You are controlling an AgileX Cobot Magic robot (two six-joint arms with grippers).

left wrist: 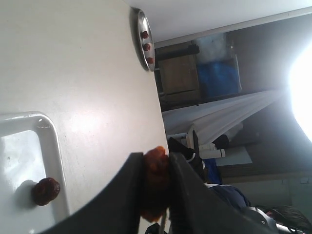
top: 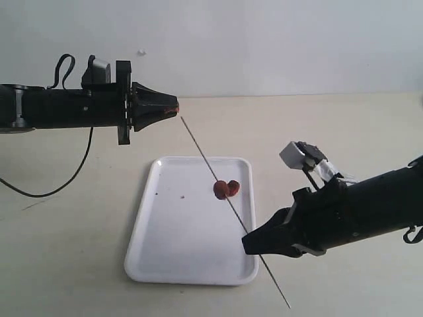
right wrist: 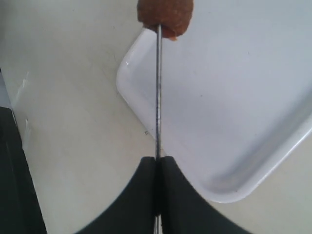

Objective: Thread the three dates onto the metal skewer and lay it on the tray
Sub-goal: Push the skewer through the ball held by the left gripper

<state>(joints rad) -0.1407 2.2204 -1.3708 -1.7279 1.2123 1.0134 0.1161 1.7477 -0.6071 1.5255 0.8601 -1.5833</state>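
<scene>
The metal skewer (top: 231, 211) slants over the white tray (top: 172, 251), and my right gripper (top: 250, 243) is shut on its lower part. In the right wrist view the fingers (right wrist: 141, 195) pinch the skewer (right wrist: 158, 92) beside the tray (right wrist: 243, 97). One date sits at the rod's middle above the tray, and another lies in the tray behind it; the date (right wrist: 165, 12) nearest the right gripper is pierced by the rod. My left gripper (top: 174, 105) is shut on the third date (left wrist: 156, 178), just beyond the skewer's upper tip. A date (left wrist: 46, 191) shows over the tray (left wrist: 46, 124).
A round metal dish (left wrist: 144, 41) holding three small red fruits stands farther along the table in the left wrist view. A black cable (top: 66, 181) trails on the table under the left arm. Beige tabletop (top: 330, 132) surrounds the tray.
</scene>
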